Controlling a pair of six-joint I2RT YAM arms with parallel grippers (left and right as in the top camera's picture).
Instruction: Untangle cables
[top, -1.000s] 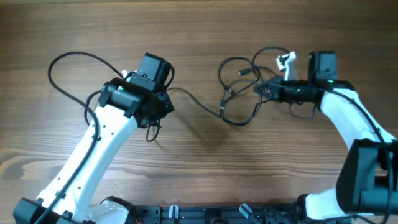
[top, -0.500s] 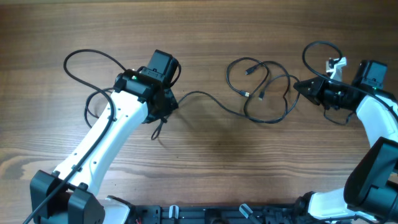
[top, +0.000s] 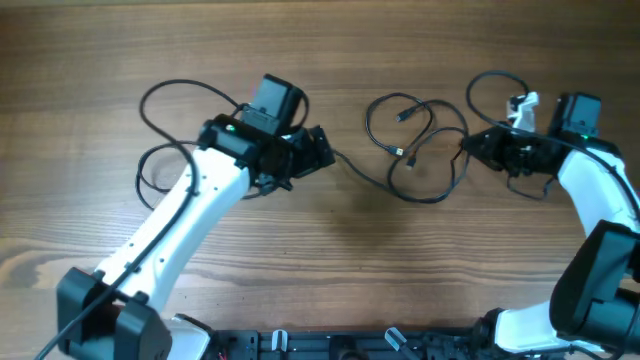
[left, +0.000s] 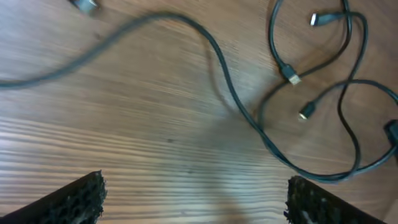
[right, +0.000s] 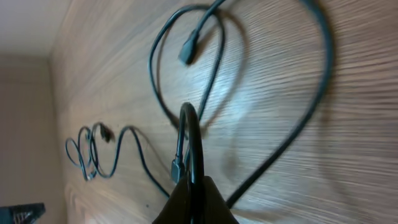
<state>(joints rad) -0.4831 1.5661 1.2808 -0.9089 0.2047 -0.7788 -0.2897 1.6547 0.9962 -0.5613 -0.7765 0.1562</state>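
Item one, brown wood-grain table (top: 330, 40): bare plank pattern in every view. Only the right wrist view shows a pale wall (right: 25, 37) beyond its far edge. Item two, white left arm (top: 180, 220): reaches further toward the centre than a second ago. Item three, white right arm (top: 590, 190): stands further right than a second ago, though slightly back from its widest reach. Item four, left gripper (top: 322, 152): black, clamped a second ago, jaws now spread wide. The left wrist view shows its two honeycomb pads (left: 74, 199) at opposite lower corners with only bare wood between them, holding nothing. Item five, right gripper (top: 475, 143): black, jaws together and pinched on a strand, as before. The overhead view hides the contact; the right wrist view shows the strand rising in an arc out of the closed tips. Item six, thin black cables (top: 420, 150): on the table between the two grippers, nearer the right one. They were loose loops a second ago and still lie as overlapping loops, with one tail running left to just beside the left gripper. Item seven, small metal-tipped plugs (left: 291, 76): three lie inside the loops, clearest in the left wrist view.
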